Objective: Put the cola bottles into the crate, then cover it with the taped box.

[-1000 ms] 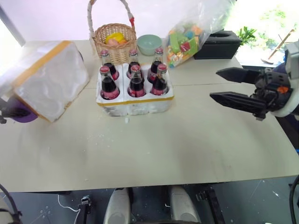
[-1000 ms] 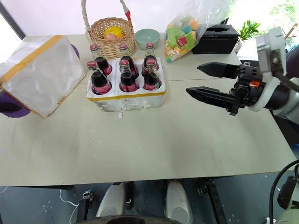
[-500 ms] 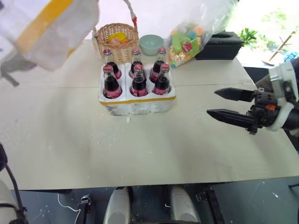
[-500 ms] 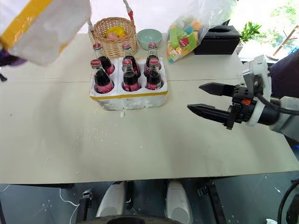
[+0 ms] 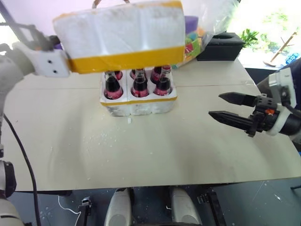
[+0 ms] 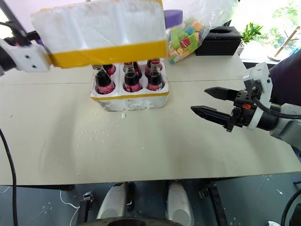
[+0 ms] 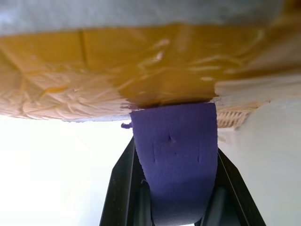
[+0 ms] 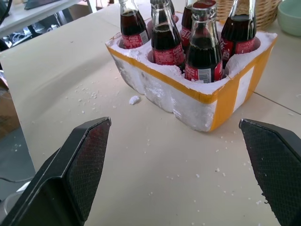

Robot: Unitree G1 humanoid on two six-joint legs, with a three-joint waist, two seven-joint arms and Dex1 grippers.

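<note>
The taped box [image 5: 120, 33], white styrofoam with a wide yellow-orange band, hangs in the air over the crate. My left gripper [image 7: 175, 147] is shut on a purple foam grip [image 7: 174, 179] fixed to the box's side. The crate [image 5: 138, 106], low and white with a thin yellow band, stands on the table behind the middle. Several cola bottles [image 8: 197, 52] stand in its wells, their caps hidden behind the box in the eye views. My right gripper [image 5: 215, 105] hovers open to the right of the crate, pointing at it, with nothing between its fingers.
A black container [image 5: 220, 44] and a clear bag of coloured items [image 6: 183, 40] sit at the back right. A basket handle [image 5: 96, 4] peeks over the box. Styrofoam crumbs [image 5: 108, 136] lie in front of the crate. The table's front half is bare.
My left arm lifted the taped box from the table's left side, swung it right over the crate and rolled it level. The right gripper sank a little and stayed open.
</note>
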